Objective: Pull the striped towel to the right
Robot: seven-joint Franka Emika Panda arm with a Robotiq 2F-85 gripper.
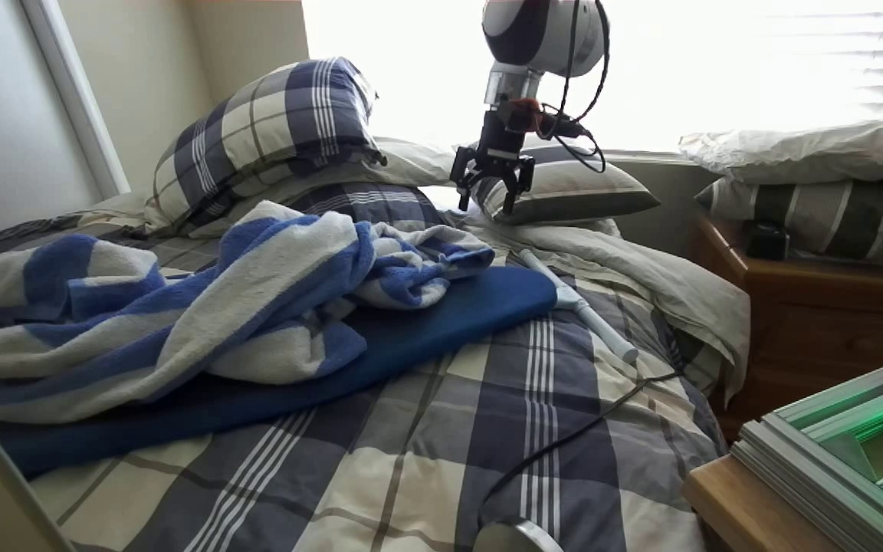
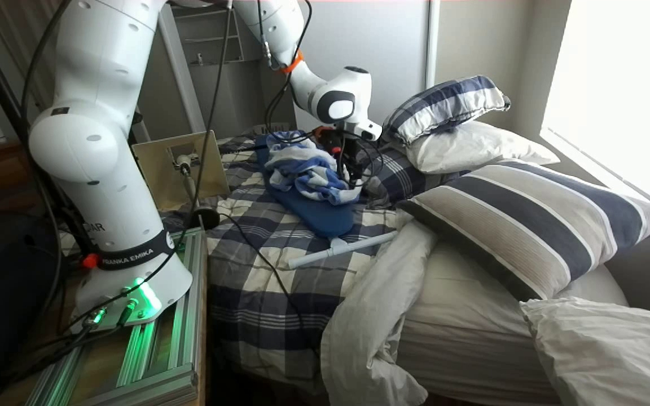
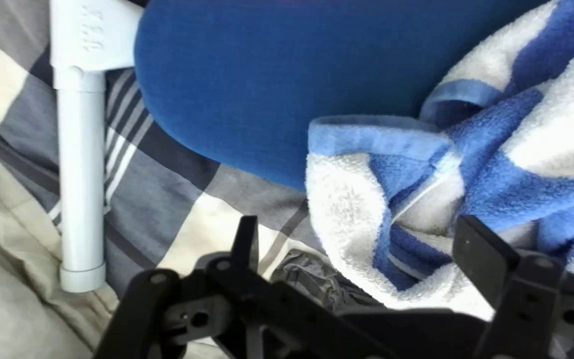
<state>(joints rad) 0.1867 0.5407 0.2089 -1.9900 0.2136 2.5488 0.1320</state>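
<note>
Lying bunched at left of exterior view: striped towel (image 1: 288, 284), atop blue ironing board (image 1: 472, 310) on plaid bedding (image 1: 395, 468). Rightward, gripper (image 1: 486, 205) hangs, fingers (image 3: 484, 259) spread wide, near towel's right end. Then pale tubular leg (image 1: 595, 320) at board's rounded end. Further right, wooden cabinet (image 1: 832, 330), inside hidden, small dark object (image 1: 768, 240) on top.

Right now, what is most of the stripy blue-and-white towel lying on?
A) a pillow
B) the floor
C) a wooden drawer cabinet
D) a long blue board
D, because the striped towel lies bunched up on the long blue board, which pokes out past it in both exterior views.
</note>
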